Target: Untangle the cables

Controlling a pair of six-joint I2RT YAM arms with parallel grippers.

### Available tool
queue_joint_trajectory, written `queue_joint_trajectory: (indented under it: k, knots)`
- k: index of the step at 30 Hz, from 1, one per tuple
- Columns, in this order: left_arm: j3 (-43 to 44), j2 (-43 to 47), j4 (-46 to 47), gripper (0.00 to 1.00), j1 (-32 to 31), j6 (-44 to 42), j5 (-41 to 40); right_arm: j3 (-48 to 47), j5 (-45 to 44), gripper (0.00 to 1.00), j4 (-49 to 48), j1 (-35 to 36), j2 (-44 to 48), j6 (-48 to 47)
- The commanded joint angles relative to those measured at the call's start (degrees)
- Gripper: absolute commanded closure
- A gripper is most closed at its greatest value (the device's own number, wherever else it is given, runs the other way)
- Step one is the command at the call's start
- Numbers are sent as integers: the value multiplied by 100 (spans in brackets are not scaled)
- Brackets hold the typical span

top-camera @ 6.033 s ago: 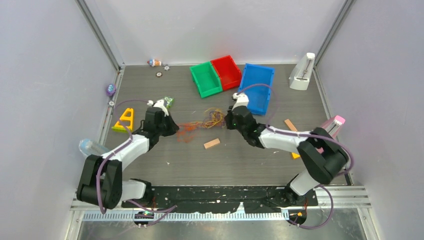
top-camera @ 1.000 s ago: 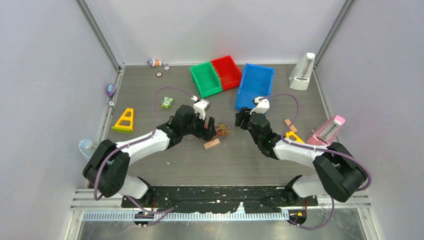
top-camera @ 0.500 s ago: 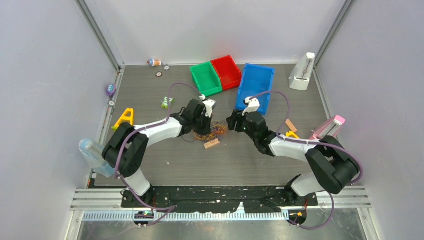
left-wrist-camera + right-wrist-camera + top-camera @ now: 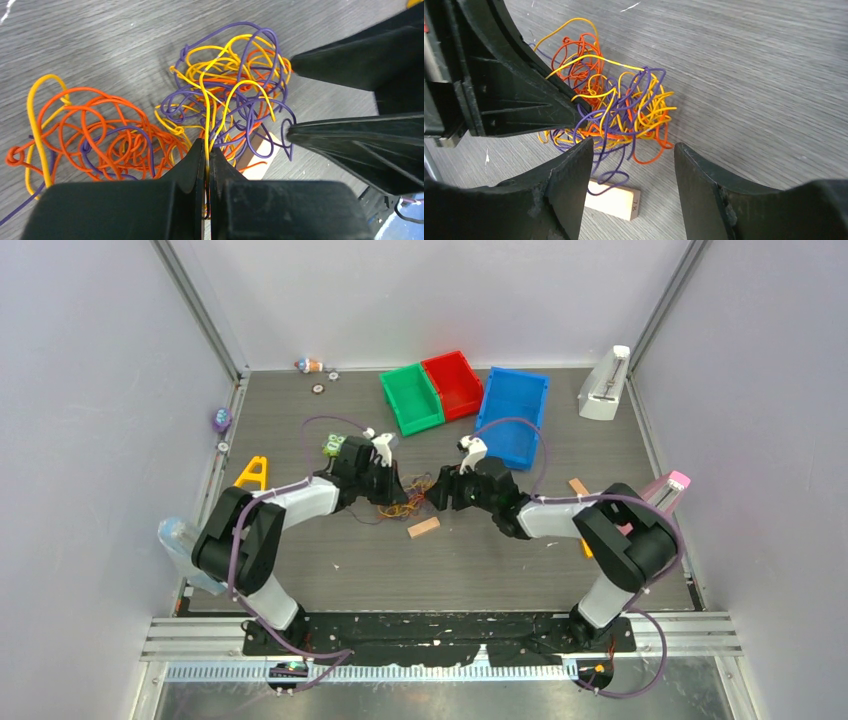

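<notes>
On the top view the cables lie as one tangle near the middle of the table, between my two arms. The left gripper comes in from about 9 o'clock of the heap. The right gripper comes in from about 3 o'clock.

On the left wrist camera the left gripper is clenched. Its fingers are pressed together on a yellow strand that rises out of the cables. From here the tangle reads as two bunches. A mostly orange one sits at 9 o'clock and a purple-and-yellow one at 1 o'clock, with strands running between them. The two black fingers of the right gripper reach in from 3 o'clock, their tips at the edge of the purple-and-yellow bunch.

On the right wrist camera the right gripper is released, jaws spread wide, grasping nothing. The cables lie just beyond its fingertips, toward 12 o'clock.

A tan wooden block lies at 5 o'clock of the tangle, and a purple loop rests on it.

A green bin, a red bin and a blue bin stand toward 12 o'clock, well apart from the heap.
</notes>
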State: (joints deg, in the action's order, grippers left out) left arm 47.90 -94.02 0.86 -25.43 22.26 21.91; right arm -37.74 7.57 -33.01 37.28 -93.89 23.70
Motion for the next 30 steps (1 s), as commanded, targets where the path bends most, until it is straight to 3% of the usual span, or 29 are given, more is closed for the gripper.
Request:
queue_joint_trajectory:
  k: [1, 2, 5, 7, 8, 10, 12, 15, 24, 30]
  knots:
    - [-100, 273, 449, 100, 3, 106, 384, -462, 550, 31, -214, -1, -379, 122]
    - [-111, 286, 468, 100, 5, 103, 415, -566, 600, 26, -159, -1, -443, 110]
    - [-112, 251, 550, 100, 3, 135, 594, -830, 728, 23, 2, -1, -790, 98]
    - [-105, 240, 564, 100, 3, 143, 648, -928, 801, 35, 40, -2, -899, 106]
    - [-113, 258, 578, 100, 7, 142, 665, -944, 830, 51, 36, -2, -910, 107]
    - [-183, 378, 628, 100, 3, 134, 620, -892, 793, 74, 13, -1, -839, 107]
    - [-343, 627, 707, 100, 3, 105, 421, -743, 558, 89, -3, -2, -602, 28]
    - [-650, 1168, 729, 100, 3, 59, -369, -431, -92, 94, 79, -1, -17, -120]
    - [-1694, 2886, 561, 100, 39, 549, -3764, 109, -2732, 95, 709, -9, 1155, -45]
    - [-2186, 3732, 461, 100, 269, 1105, -4831, 272, -4118, 95, 1036, -8, 1631, 66]
